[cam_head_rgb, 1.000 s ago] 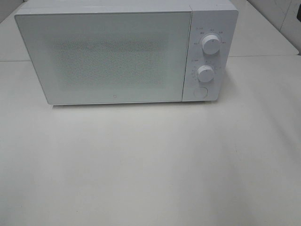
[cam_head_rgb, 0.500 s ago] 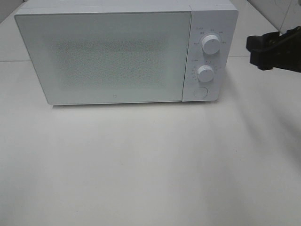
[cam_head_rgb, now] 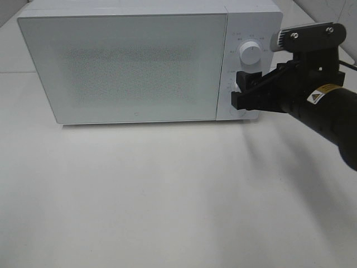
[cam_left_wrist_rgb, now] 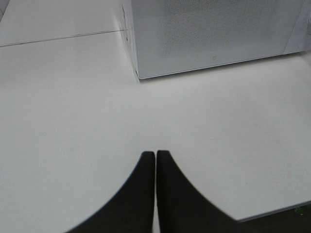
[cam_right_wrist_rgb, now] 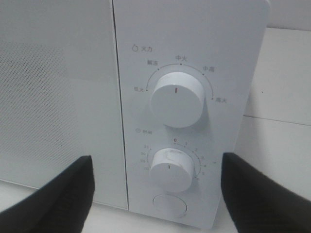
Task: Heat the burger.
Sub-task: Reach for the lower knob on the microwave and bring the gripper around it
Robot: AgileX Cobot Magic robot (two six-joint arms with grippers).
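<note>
microwave (cam_head_rgb: 122, 67): on the worktop (cam_head_rgb: 167, 195), door shut. burger: not in sight anywhere; presumably behind that door. right fingers (cam_right_wrist_rgb: 58, 194): spread wide, empty, flanking the lower dial (cam_right_wrist_rgb: 171, 170), likely placed to set the time. left fingers (cam_left_wrist_rgb: 141, 194): pressed together, empty, parked over bare worktop, clear of the door.

White microwave (cam_head_rgb: 122, 67), door shut, upper dial (cam_right_wrist_rgb: 176, 99), lower dial (cam_right_wrist_rgb: 171, 169), round button (cam_right_wrist_rgb: 169, 206) below, white table (cam_head_rgb: 167, 195)

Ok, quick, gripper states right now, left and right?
Left gripper: closed, holding nothing.
Right gripper: open, empty, facing the microwave.
</note>
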